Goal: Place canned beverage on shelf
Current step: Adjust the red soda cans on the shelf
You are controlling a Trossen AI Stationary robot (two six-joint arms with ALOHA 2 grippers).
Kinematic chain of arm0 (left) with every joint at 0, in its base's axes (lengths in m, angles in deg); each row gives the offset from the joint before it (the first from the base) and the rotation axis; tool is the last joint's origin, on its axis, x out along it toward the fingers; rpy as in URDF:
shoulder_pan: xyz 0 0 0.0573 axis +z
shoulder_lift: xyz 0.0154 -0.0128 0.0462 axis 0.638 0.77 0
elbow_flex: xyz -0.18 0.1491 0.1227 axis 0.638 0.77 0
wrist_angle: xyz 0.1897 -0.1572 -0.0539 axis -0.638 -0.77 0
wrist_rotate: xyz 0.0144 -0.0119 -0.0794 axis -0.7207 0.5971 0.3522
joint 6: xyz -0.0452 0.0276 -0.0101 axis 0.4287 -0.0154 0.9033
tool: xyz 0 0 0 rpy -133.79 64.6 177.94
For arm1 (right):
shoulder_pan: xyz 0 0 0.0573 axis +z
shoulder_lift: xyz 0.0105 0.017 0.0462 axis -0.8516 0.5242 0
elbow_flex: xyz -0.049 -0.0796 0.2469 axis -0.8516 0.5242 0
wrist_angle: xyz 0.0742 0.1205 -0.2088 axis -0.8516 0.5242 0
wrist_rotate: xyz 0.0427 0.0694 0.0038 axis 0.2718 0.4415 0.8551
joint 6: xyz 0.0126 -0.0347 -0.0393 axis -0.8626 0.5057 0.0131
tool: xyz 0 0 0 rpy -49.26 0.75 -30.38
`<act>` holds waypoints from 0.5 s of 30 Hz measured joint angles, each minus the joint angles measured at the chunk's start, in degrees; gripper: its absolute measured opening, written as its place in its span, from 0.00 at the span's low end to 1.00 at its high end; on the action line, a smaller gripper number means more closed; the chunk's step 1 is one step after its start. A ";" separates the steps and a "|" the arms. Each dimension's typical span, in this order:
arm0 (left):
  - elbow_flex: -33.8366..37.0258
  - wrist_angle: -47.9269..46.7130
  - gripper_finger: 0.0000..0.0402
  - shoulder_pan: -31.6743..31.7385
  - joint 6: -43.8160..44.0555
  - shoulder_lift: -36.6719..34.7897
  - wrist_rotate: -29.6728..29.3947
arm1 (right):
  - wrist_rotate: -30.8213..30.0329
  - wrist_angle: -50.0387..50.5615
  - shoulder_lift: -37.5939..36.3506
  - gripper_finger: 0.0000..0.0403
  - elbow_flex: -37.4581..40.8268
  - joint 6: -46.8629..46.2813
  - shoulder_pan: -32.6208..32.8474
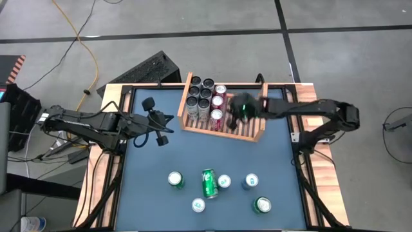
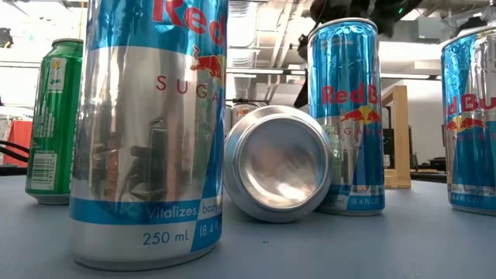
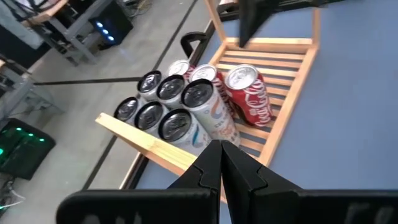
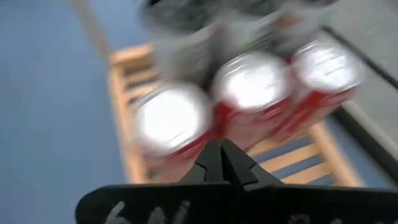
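I take the shelf (image 1: 257, 136) as my landmark. My left tool (image 1: 157, 122) hangs over the worktop (image 1: 154, 167) just to the left of the shelf, its fingers pressed together and empty; this arm waits. My right tool (image 1: 243, 107) hovers above the middle of the shelf, beside the red cans, and it is also pressed together with nothing between the fingers.

I judge that the step in hand is to go for the next can. To do it well, I should lift the right tool straight up from the shelf, so that it does not knock the standing cans, then spread the fingers before I come down on a can in front of the shelf. I would choose an upright can first; the lying green can (image 1: 209, 183) can roll and needs a grip across its body. The free place is the right half of the shelf.

Counted from left to right: in the shelf six dark-topped cans (image 1: 198, 96) and three red cans (image 1: 217, 102). On the worktop in front of the shelf six cans: five upright and one lying.
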 joint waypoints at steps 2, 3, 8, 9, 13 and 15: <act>0.00 -0.58 0.00 -0.09 0.63 0.00 0.93 | -4.32 1.95 0.60 0.00 0.02 -2.32 5.74; 0.00 -0.91 0.00 -0.09 0.71 0.00 1.25 | -7.14 2.89 1.15 0.00 0.02 -3.47 8.41; 0.00 -0.95 0.00 -0.09 0.51 0.00 1.64 | -14.68 3.94 4.75 0.00 0.02 -11.08 15.89; 0.00 -0.95 0.00 -0.09 0.47 0.00 1.64 | -14.97 3.63 5.81 0.00 0.02 -12.19 16.35; 0.00 -0.95 0.00 -0.12 0.37 0.00 1.66 | -19.01 2.89 11.77 0.00 0.08 -13.65 17.14; 0.00 -1.00 0.00 -0.14 0.37 0.00 1.67 | -19.42 2.06 14.26 0.00 0.10 -13.82 16.91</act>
